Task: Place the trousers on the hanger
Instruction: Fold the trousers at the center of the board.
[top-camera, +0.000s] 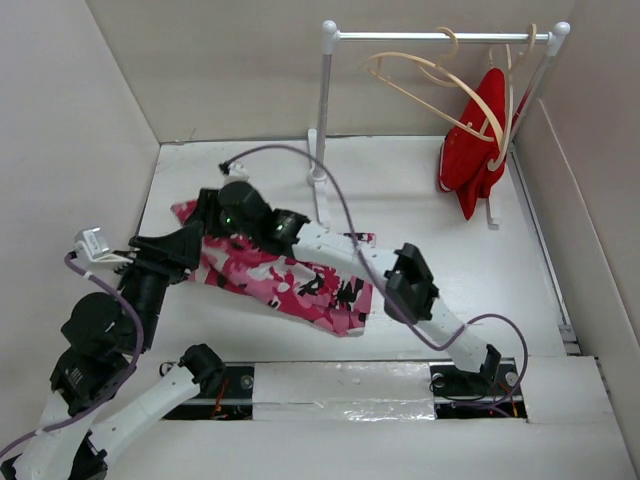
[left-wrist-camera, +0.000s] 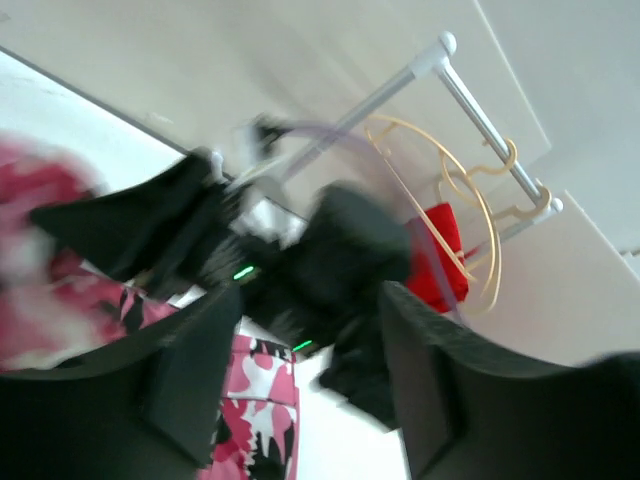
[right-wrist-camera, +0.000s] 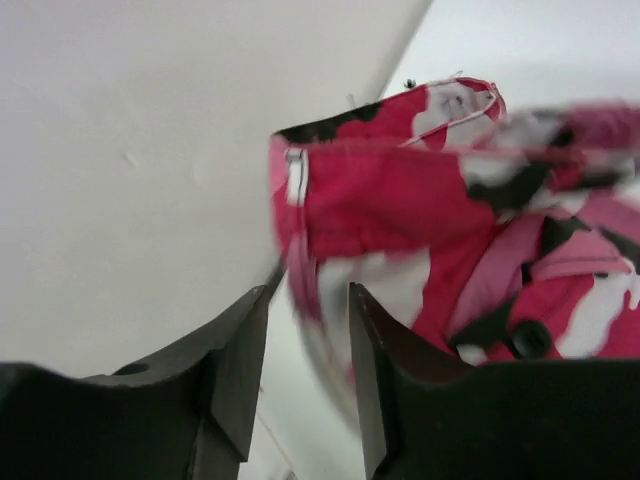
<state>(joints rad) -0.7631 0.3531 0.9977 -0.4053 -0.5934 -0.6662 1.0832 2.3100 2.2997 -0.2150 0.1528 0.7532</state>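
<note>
From above, the pink, red, white and black camouflage fabric trousers (top-camera: 300, 285) lie crumpled on the white bench (top-camera: 430, 200); the thin pale wooden hanger (top-camera: 410, 90) hangs from the white rail (top-camera: 400, 36); left wrist: left tool (left-wrist-camera: 310, 290) released, empty; right wrist: right tool (right-wrist-camera: 308, 300) straddles a blurred trouser edge, grip impossible to tell.

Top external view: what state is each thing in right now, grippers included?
Pink, red, white and black camouflage trousers: heaped on the table, one edge between open jaws.
Empty pale wooden hanger: hanging on the rail, bare.
Second wooden hanger: on the rail, carrying the red garment.
Right gripper: open around a trouser edge.
Left gripper: open, holding nothing.
</note>
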